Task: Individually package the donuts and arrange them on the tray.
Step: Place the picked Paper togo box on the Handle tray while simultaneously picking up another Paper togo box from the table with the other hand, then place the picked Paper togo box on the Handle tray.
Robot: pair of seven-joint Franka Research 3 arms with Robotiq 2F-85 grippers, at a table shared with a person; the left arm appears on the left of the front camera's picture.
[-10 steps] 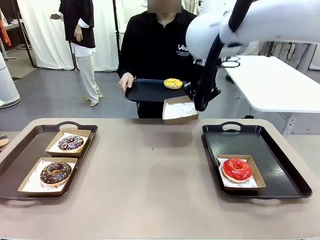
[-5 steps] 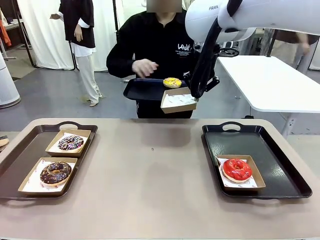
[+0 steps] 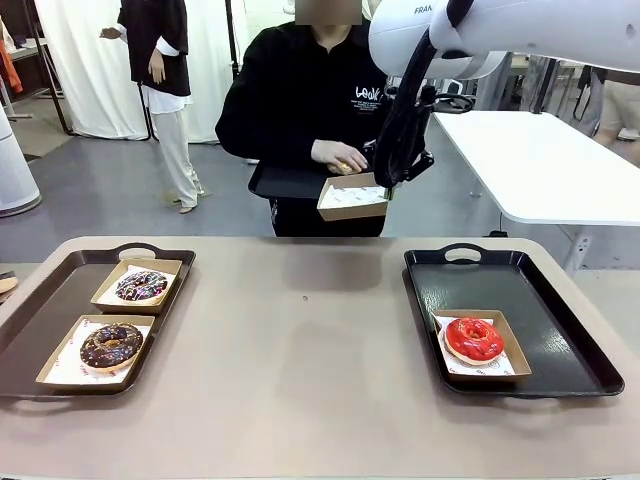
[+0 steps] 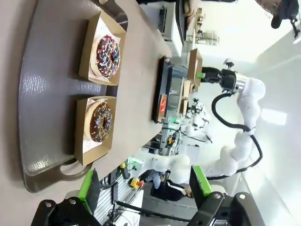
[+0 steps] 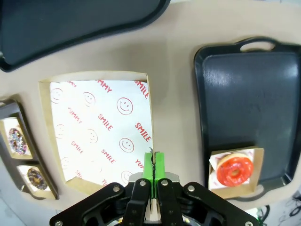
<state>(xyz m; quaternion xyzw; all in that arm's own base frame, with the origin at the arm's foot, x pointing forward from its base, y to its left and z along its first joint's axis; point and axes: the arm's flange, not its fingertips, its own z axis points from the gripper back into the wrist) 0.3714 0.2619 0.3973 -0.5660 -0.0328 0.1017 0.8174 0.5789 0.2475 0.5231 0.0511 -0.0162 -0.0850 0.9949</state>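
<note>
My right gripper [image 3: 392,185] is shut on the edge of an empty paper-lined box [image 3: 352,196], held in the air beside the person's black tray [image 3: 285,182]. In the right wrist view the green fingertips [image 5: 154,157] pinch the rim of the box [image 5: 101,132]. The person's hand [image 3: 340,154] lies over the yellow donut [image 3: 345,167], which mostly hides it. A red donut [image 3: 473,338] sits boxed on the right tray [image 3: 560,320]. The sprinkled donut [image 3: 141,285] and the chocolate donut [image 3: 111,344] lie boxed on the left tray [image 3: 40,310]. My left gripper [image 4: 143,186] is open off the near end of that tray.
The brown table [image 3: 300,340] lies bare between the two trays. A white table [image 3: 550,160] stands at the back right. A mannequin stands far back on the left.
My right gripper has lifted the empty box up and a little left, close to the person's tray. The person's hand has come down onto the yellow donut.
</note>
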